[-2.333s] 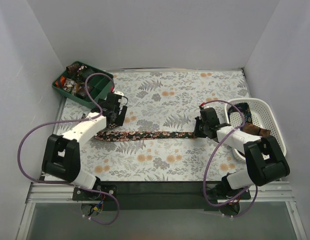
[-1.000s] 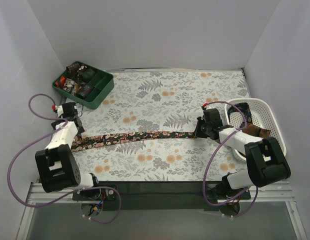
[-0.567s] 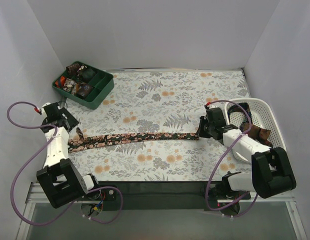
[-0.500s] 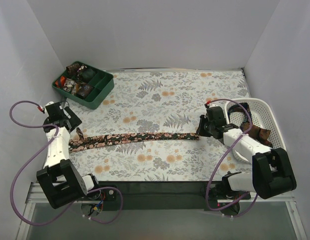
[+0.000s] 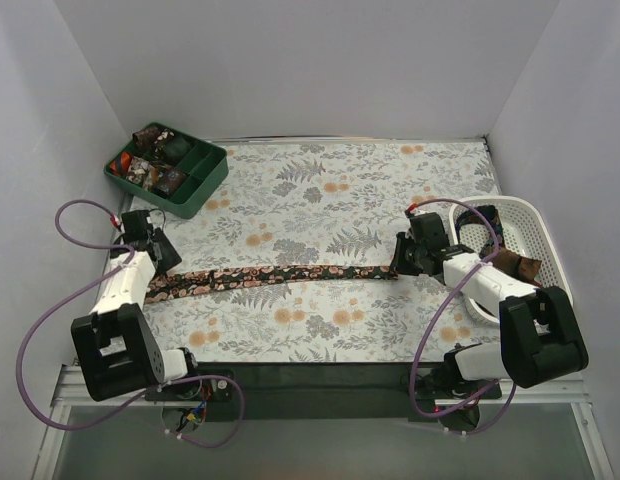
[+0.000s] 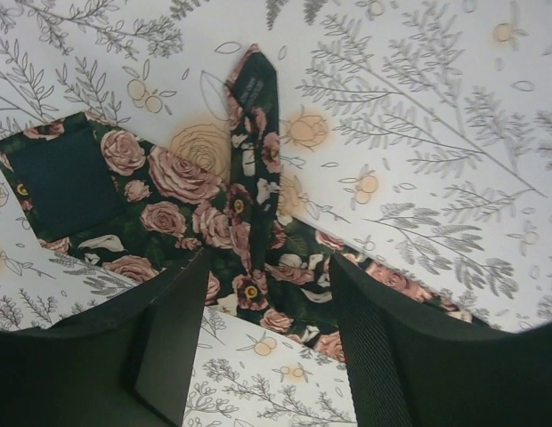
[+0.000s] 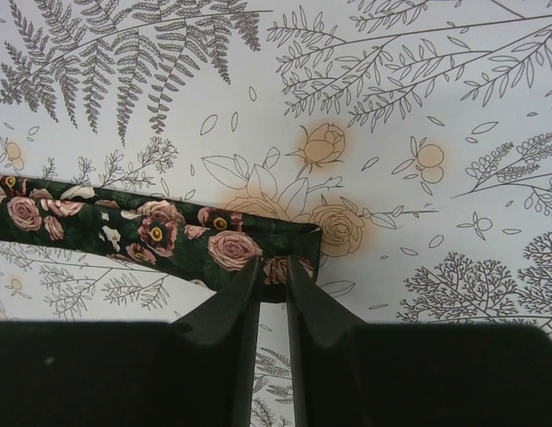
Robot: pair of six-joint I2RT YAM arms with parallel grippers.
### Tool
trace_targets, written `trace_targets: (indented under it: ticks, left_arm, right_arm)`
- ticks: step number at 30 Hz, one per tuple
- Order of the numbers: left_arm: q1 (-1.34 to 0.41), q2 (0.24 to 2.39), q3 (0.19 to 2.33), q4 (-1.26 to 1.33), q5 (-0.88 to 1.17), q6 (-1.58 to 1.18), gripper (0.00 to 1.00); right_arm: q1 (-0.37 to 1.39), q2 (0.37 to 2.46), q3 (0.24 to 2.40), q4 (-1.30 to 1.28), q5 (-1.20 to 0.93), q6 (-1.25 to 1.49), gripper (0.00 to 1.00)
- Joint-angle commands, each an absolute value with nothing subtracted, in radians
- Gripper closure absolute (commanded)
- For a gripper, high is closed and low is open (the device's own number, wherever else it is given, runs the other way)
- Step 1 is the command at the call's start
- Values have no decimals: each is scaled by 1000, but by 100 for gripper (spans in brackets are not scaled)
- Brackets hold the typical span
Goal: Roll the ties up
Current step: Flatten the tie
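Black rose-print fabric tie [image 5: 290,271] points at white lattice basket [image 5: 500,202] | your right gripper [image 7: 273,263] at basket end, grip untellable | left gripper [image 6: 269,267] released, straddling far end.

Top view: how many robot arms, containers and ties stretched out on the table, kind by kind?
Robot arms: 2 (left gripper, right gripper)
Containers: 2 (dark green divided plastic tray, white plastic lattice basket)
Long dark rose-print fabric tie laid flat: 1
Total: 5
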State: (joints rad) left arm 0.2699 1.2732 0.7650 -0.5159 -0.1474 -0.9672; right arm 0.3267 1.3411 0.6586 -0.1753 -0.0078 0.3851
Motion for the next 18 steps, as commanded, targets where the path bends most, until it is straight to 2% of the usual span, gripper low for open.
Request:
trace_targets:
  ticks: [1, 2, 5, 12, 18]
  left_arm:
    - [272, 1307, 749, -522, -247, -1011, 49]
    - [270, 1310, 747, -529, -277, -1020, 56]
    - [273, 1313, 732, -526, -324, -1051, 64]
    - [293, 1325, 712, -545, -333, -1129, 70]
    - [373, 1214, 640, -577, -313, -1228, 73]
  right_arm:
    - [322, 1344, 666, -147, -52, 370, 79]
    - [324, 1347, 664, -146, -57, 370, 79]
    - [324, 1342, 649, -132, -74, 371, 79]
    - [322, 1333, 615, -107, -100, 376, 79]
    - [324, 1327, 600, -91, -127, 394, 79]
